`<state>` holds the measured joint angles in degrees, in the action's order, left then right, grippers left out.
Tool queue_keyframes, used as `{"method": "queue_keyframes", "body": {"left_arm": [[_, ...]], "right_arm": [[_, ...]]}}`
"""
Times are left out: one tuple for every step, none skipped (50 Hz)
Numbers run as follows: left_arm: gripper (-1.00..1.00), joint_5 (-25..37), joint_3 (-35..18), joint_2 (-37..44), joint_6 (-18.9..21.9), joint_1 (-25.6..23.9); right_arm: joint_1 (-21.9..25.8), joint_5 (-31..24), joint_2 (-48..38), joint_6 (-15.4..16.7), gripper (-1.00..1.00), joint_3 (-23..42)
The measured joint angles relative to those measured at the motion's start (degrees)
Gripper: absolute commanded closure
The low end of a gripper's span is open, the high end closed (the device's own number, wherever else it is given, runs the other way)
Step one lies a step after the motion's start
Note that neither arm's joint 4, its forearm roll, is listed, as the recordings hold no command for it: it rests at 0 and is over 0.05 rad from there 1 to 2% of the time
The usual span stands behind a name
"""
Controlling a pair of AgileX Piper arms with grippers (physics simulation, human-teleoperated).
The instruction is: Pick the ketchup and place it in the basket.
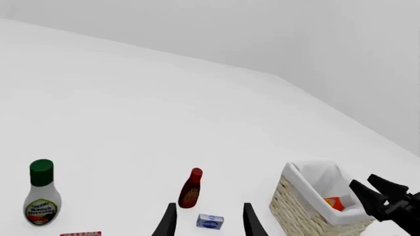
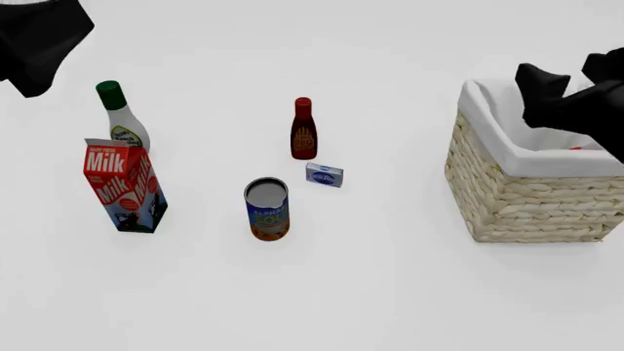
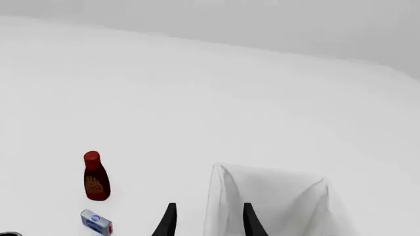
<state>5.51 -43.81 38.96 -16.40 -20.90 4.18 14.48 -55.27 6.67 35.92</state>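
Observation:
The ketchup [image 1: 333,202] lies inside the basket [image 2: 527,205], where only an orange-red patch of it shows against the white lining; in the front view just a red sliver [image 2: 577,147] peeks over the rim. My right gripper [image 2: 571,84] hangs above the basket's opening, open and holding nothing; its fingers [image 3: 248,219] frame the white lining [image 3: 262,196]. My left gripper [image 1: 208,219] is open and empty, held high at the far left [image 2: 34,44], well away from the basket [image 1: 295,209].
A dark bottle with a red cap [image 2: 303,130] stands mid-table with a small blue box [image 2: 324,175] and a tin can [image 2: 266,208] in front of it. A white ranch bottle with a green cap [image 2: 122,121] and a milk carton [image 2: 125,186] stand at the left.

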Motion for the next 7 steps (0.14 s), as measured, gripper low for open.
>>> {"method": "queue_keyframes", "body": {"left_arm": [[-1.00, -0.10, 0.12, -0.02, -0.03, -0.04], [-1.00, -0.21, 0.24, -0.03, -0.06, -0.08], [-1.00, -0.31, 0.36, -0.03, -0.08, -0.12], [-1.00, -0.38, 0.45, -0.06, -0.10, -0.19], [-1.00, -0.44, 0.52, -0.10, -0.13, -0.27], [-1.00, -0.49, 0.58, -0.15, -0.16, -0.34], [-1.00, -0.55, 0.65, -0.19, -0.18, -0.40]], "right_arm": [[0.34, 0.26, 0.95, -0.09, -1.00, -0.79], [0.74, 0.53, 1.92, -0.38, -1.00, -1.63], [1.17, 0.79, 2.98, -0.91, -1.00, -2.47], [1.53, 1.05, 3.99, -1.54, -1.00, -3.29], [1.88, 1.34, 5.00, -2.19, -1.00, -4.14], [2.20, 1.60, 5.93, -2.77, -1.00, -4.91], [2.50, 1.86, 6.80, -3.17, -1.00, -5.66]]}}
